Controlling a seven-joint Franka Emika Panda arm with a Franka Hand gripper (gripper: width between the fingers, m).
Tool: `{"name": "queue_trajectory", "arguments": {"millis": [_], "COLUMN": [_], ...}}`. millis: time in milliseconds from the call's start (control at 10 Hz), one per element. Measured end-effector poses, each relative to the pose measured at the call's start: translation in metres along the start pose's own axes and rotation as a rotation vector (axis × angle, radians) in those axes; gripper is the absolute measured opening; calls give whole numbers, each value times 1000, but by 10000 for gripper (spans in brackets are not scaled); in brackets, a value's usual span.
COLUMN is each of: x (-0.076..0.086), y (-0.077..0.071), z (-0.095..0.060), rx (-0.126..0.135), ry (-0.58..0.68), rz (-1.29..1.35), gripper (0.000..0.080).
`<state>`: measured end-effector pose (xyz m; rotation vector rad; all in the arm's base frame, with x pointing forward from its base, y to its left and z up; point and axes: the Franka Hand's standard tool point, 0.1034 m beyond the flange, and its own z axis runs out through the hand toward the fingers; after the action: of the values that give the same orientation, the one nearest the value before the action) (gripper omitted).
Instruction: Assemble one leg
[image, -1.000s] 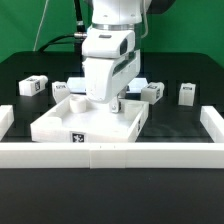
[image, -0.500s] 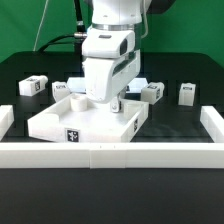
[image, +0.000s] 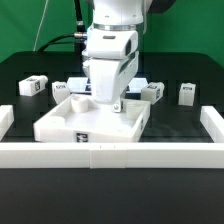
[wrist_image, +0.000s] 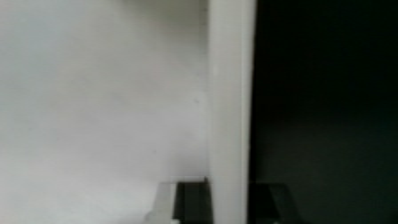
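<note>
Legs (image: 186, 93) sit loose while jaws apparently pinch the tabletop (image: 60, 124) rim.

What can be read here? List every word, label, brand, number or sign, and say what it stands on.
No words, brands or numbers can be read in either view.
On the leg at the exterior view's left: a black-and-white square tag, pattern only.
On the two legs at its right: the same kind of tag.
On the tabletop front wall: one such tag.
Wrist view: blurred, nothing written.
</note>
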<state>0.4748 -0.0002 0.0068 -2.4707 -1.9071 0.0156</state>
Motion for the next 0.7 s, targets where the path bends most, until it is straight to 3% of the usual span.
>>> {"name": "queue_trajectory", "arguments": {"millis": [200,700], "x": [3,3], "y": [1,1], "z": [0,0], "rx": [15,14], "ry": [-4,-4], "rz": [-68,-84], "gripper": [58,59]}}
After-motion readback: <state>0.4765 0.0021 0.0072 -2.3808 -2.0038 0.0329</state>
